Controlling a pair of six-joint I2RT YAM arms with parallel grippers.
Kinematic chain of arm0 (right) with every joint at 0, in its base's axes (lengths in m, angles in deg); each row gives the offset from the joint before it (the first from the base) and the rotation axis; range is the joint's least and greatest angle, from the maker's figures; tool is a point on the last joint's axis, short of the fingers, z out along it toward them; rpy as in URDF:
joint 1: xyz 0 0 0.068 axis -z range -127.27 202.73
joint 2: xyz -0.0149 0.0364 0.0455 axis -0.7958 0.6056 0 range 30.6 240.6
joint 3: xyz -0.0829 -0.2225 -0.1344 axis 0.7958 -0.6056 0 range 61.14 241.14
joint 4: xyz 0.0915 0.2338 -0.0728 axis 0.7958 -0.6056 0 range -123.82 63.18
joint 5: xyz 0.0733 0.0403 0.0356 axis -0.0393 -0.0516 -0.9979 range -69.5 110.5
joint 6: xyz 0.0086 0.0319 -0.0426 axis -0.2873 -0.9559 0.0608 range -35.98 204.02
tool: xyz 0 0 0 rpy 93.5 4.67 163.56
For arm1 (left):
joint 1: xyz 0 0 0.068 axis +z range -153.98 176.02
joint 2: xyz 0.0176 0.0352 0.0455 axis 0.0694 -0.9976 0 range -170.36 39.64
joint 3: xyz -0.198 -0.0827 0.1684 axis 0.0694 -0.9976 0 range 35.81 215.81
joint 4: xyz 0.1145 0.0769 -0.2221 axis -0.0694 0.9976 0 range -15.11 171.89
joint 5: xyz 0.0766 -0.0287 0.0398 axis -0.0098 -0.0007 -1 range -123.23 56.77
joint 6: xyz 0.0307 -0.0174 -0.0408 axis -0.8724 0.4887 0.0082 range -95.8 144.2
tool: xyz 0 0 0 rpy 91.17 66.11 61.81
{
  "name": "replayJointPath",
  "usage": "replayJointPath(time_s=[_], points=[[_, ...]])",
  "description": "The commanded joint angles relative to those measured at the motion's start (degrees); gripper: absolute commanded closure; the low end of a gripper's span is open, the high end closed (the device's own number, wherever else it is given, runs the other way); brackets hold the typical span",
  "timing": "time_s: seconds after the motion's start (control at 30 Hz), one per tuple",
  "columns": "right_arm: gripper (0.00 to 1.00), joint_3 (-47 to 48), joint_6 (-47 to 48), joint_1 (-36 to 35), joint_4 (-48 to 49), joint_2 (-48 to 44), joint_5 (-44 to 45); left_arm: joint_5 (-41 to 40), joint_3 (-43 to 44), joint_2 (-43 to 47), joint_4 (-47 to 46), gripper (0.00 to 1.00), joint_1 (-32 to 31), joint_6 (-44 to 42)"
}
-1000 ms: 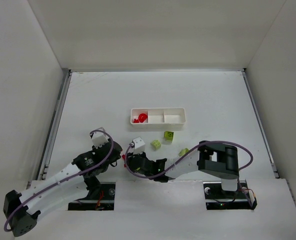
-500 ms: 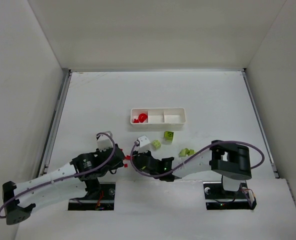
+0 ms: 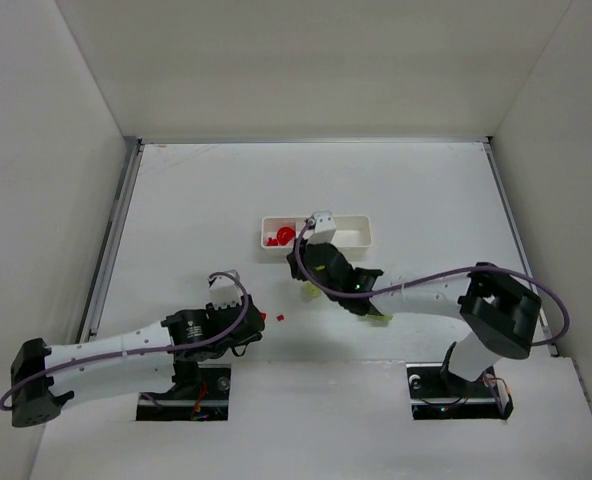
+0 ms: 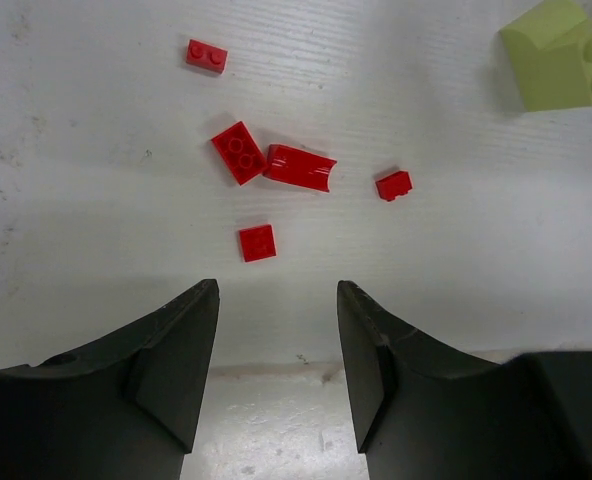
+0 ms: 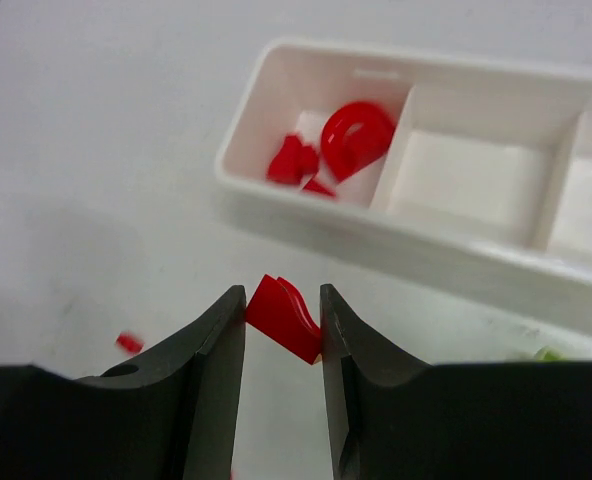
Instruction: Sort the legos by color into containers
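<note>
Top view: white tray (image 3: pixel 364 232) mid-table, sorted red legos (image 3: pixel 281 236) in its left-end compartment. Right arm stretched to tray's near wall; left arm low by table's near edge.

Left wrist: left gripper (image 4: pixel 276 300) partly open, empty, above five loose red bricks (image 4: pixel 239 152); yellow-green brick (image 4: pixel 561 55) at view's top-right corner.

Right wrist: right gripper (image 5: pixel 283 300) pinches curved red piece (image 5: pixel 288 322), just short of tray. Step looks like delivery to red compartment (image 5: pixel 306 128). Next: clear wall, then release.

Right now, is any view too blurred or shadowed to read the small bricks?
Top external: even light, only soft shadows, but the loose red bricks are mere specks. Left wrist: sharp, those bricks crisp beyond the dark jaws. Right wrist: the red piece in the jaws is clear; the tray behind looks slightly soft.
</note>
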Motion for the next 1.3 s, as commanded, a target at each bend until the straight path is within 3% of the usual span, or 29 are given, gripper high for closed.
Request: replayJointPath(time_s=[0.0,0.27,0.47,1.07,1.27], points=[[0.70,5.7,4.0,4.6,3.9,2.4,-4.5,-1.3,-1.3,-1.6,-3.2,0.52,-0.5,2.2],[0.68,15.6,5.5,8.4,3.6,12.6,-9.7,-2.1,-3.2,-5.6,-7.4,0.52,-1.0,3.5],[0.42,16.7,5.5,8.4,3.3,13.0,-8.7,-2.2,-3.3,-10.1,-8.9,0.52,-2.4,4.0],[0.56,-7.4,-3.2,3.5,8.7,-3.6,-5.2,-8.7,-3.3,-21.0,-9.2,0.62,-5.3,10.2],[0.58,-14.1,-6.6,0.2,9.4,-7.0,-4.3,-8.3,-3.0,-22.5,-9.0,0.72,-6.5,10.1]])
